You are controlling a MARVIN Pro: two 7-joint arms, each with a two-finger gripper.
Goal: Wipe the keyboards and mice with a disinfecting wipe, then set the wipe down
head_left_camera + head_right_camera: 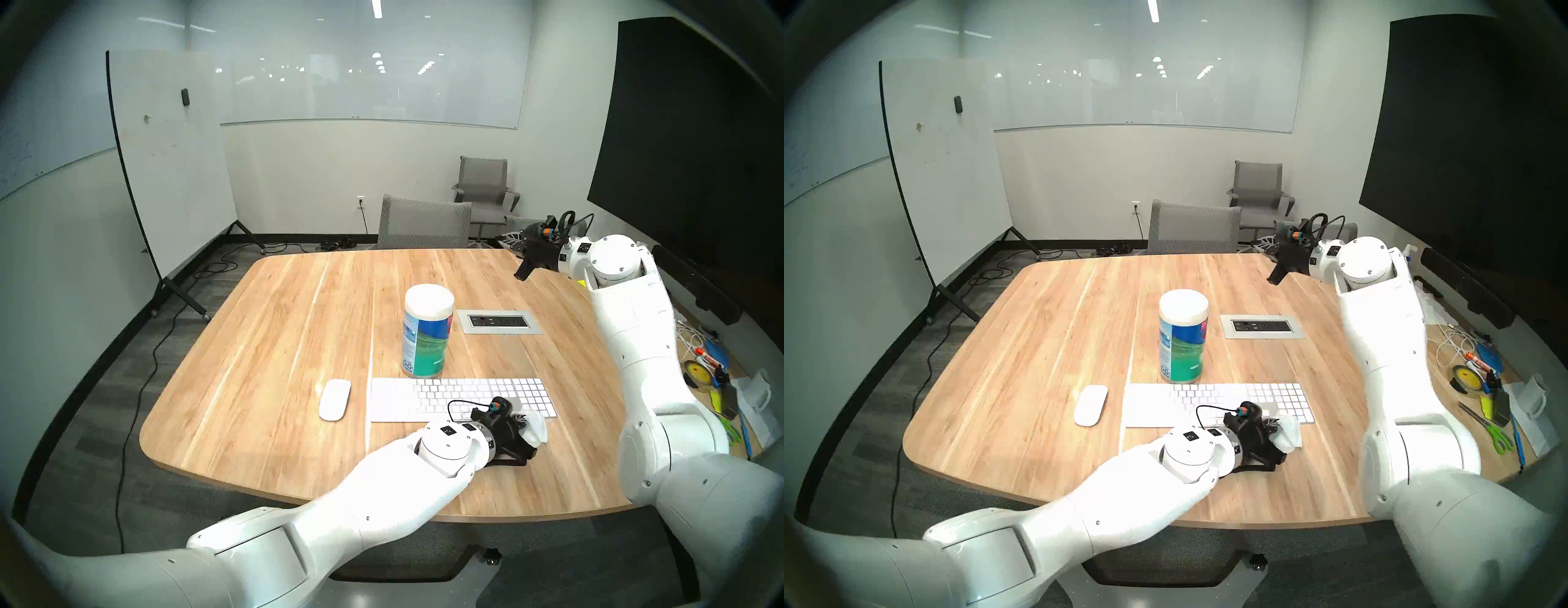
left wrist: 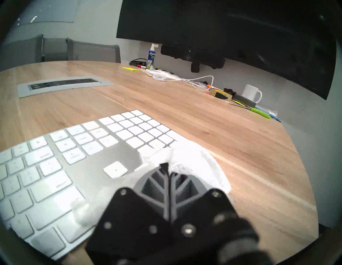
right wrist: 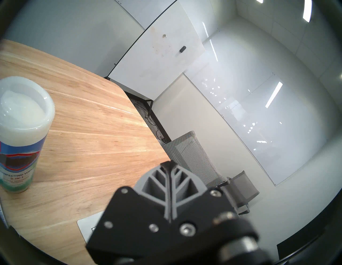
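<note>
The left gripper (image 2: 167, 167) has its grey ribbed fingers (image 2: 157, 185) pressed together, pinching the disinfecting wipe (image 2: 196, 162), which bunches out in white folds past and to either side of the fingertips. In the left wrist view the wipe lies over the near right corner of the keyboard (image 2: 55, 166), covering the lowest keys of the number pad and spilling onto the bare wood beside it; whether it presses on the keys or only drapes over them cannot be told. From the head view the left gripper (image 1: 528, 429) sits low over the keyboard's (image 1: 445, 392) front edge, toward its right end, with the wipe (image 1: 536, 429) as a crumpled white lump at its tip. The right gripper (image 3: 169, 164) also has its fingers closed flat against each other, with nothing between them, and it hangs high above the far right part of the table (image 1: 275, 361), well apart from everything on it. The mouse (image 1: 334, 399) lies on the wood just left of the keyboard, untouched. The wipe canister (image 1: 427, 331) stands upright just behind the keyboard, its white lid shut, so its contents cannot be seen. A white mug (image 2: 251, 92) stands among the clutter at the table's right edge; its inside is not visible.
</note>
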